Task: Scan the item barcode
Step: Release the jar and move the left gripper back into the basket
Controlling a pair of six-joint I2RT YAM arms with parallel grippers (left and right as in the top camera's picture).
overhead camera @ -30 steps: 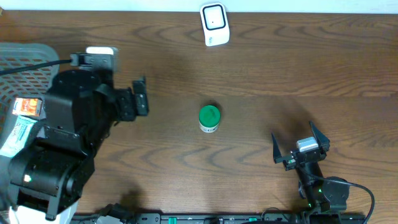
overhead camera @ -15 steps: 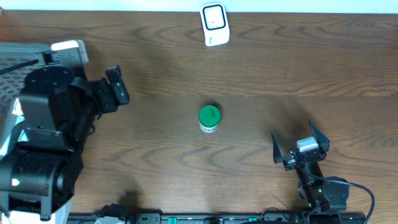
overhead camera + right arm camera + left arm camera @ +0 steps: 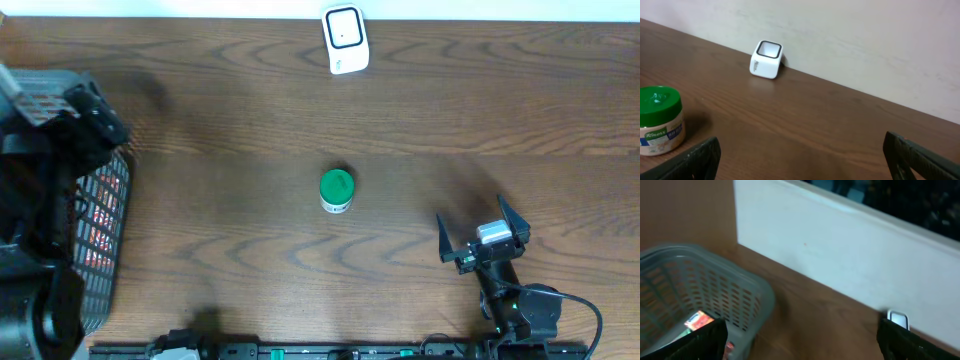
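Overhead, we see the green-lidded jar (image 3: 337, 190) standing mid-table, well apart from the white scanner (image 3: 345, 39) at the far edge. The left arm (image 3: 45, 190) is cut off by the frame and hides most of the grey basket (image 3: 105, 220). The right gripper (image 3: 472, 215) is spread wide and empty. From the left wrist, the left gripper (image 3: 800, 330) gapes too, with only its finger ends visible, and we find the basket's contents blurred. From the right wrist, the jar is cropped at the left edge.

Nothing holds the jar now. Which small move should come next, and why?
Probably bring the right gripper toward the jar, jaws kept open. The jar stands alone mid-table, touched by nothing. The right gripper is open, empty and points past it, while the left gripper, also open, is off by the basket. The scanner waits at the far edge.
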